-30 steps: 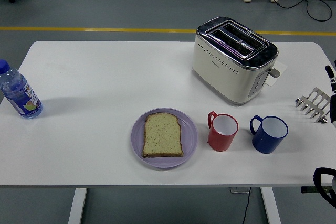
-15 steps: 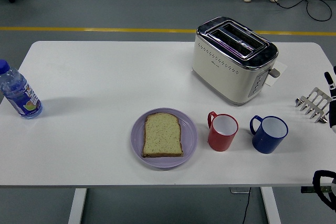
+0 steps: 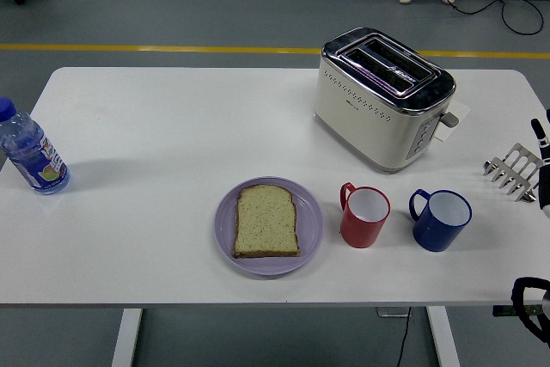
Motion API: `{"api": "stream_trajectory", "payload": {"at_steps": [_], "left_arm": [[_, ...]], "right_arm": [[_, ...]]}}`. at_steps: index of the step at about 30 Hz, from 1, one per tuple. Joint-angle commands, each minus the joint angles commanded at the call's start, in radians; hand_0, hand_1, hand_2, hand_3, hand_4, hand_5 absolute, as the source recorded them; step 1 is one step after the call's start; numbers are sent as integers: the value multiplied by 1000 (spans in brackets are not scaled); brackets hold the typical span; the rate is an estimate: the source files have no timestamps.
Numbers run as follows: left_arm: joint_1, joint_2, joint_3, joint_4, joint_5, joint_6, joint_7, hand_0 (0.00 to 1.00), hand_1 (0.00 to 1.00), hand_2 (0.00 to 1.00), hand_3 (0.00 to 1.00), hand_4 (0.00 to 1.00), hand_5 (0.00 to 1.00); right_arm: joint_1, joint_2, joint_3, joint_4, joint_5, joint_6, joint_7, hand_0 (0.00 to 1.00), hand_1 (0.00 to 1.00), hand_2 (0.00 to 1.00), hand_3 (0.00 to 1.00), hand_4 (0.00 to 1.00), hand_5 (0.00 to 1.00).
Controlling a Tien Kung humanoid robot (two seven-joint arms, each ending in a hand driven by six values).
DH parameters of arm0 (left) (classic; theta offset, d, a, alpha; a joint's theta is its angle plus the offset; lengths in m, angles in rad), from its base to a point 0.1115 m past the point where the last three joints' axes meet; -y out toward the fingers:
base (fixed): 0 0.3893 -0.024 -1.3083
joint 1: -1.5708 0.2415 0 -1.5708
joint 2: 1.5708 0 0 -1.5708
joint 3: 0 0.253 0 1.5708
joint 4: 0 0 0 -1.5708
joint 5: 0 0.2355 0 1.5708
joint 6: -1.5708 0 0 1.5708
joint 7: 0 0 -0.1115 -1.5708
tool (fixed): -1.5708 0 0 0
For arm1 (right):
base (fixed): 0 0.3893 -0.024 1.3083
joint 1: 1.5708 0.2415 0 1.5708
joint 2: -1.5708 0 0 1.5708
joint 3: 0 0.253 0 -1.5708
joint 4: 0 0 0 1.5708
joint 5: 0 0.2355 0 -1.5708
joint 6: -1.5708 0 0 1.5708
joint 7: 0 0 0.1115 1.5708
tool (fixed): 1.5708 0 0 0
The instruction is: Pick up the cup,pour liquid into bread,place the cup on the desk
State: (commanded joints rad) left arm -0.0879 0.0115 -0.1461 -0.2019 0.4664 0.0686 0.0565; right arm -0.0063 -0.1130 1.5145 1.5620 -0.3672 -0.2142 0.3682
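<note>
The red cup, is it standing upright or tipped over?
Upright. The red cup stands on its base on the table, round mouth facing up, white inside showing. Contents: cannot tell.

Black right hand (image 3: 543,161), white-tipped fingers

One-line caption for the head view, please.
Bread on purple plate beside red cup and blue cup; right hand at table edge.

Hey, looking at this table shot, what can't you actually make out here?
- Right hand: head view, cut off by the right edge; its pose is unreadable.
- Left hand: outside the frame.
- Red plastic cup and blue plastic cup: interiors look white; any liquid is indiscernible.
- Clear water bottle: label print too small.
</note>
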Motion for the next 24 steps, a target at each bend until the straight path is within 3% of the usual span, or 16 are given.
{"api": "stream_trajectory", "payload": {"at_steps": [24], "left_arm": [[-21, 1, -29, 0, 12, 0, 0, 636, 647, 658, 558, 324, 837]], "right_arm": [[16, 3, 2, -6, 13, -10, 6, 602, 566, 658, 630, 649, 301]]}}
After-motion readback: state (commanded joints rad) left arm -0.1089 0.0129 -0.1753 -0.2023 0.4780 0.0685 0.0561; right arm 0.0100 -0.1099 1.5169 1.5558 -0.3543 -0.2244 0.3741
